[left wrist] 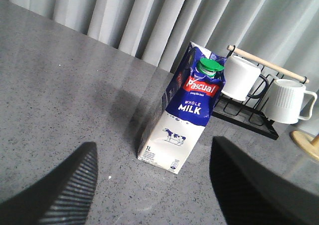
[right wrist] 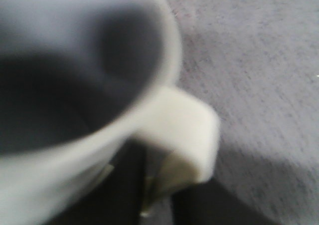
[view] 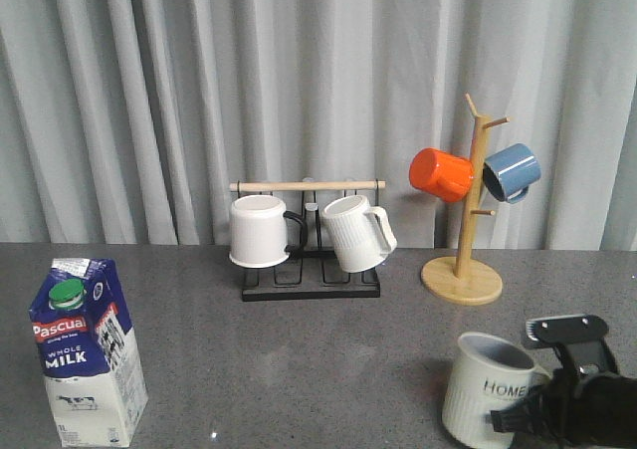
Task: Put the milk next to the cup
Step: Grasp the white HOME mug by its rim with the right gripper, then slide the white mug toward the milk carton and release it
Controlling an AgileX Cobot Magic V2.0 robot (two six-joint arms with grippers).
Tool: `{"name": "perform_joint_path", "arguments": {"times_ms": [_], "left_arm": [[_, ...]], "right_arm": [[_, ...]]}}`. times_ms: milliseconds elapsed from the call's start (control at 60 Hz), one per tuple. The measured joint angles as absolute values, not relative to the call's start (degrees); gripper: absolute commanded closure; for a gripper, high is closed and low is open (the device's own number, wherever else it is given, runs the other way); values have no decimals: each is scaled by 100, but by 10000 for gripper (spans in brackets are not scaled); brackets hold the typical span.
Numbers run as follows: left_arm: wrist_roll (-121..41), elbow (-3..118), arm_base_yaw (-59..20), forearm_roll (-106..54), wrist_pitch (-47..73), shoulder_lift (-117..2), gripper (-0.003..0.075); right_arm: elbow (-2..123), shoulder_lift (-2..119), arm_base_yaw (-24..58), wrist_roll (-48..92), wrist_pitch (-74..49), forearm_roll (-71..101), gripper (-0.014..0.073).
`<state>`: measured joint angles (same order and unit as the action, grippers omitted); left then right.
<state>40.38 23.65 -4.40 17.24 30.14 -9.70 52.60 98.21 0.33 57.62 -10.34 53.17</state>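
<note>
The milk is a blue and white carton with a green cap, standing upright at the table's front left. It also shows in the left wrist view. My left gripper is open and empty, its jaws wide apart well back from the carton. It is out of the front view. The cup, cream with "HOME" lettering, is held tilted at the front right. My right gripper is at its right side. The right wrist view shows the cup blurred and close, with the gripper shut on its handle.
A black rack with a wooden bar holds a white mug with a black handle and a ribbed white mug at mid-back. A wooden mug tree carries an orange mug and a blue mug. A curtain hangs behind.
</note>
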Motion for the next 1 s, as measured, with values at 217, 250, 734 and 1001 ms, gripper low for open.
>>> {"name": "perform_joint_path", "arguments": {"times_ms": [217,250,734,1001], "left_arm": [[4038,2365,-440,1724,3017,-970,259],[4038,2365,-440,1724,3017,-970,259],[4038,2365,-440,1724,3017,-970,259],[4038,2365,-440,1724,3024,-970,259]], "right_arm": [[5456,9650,577,5918,-1149,5398,599],[5547,9599,682,5926,-1214,5398,599],[6963,10528,2031,5606,-1177,5371,580],[7016,10648,2093,5589,-1148,5366,505]]}}
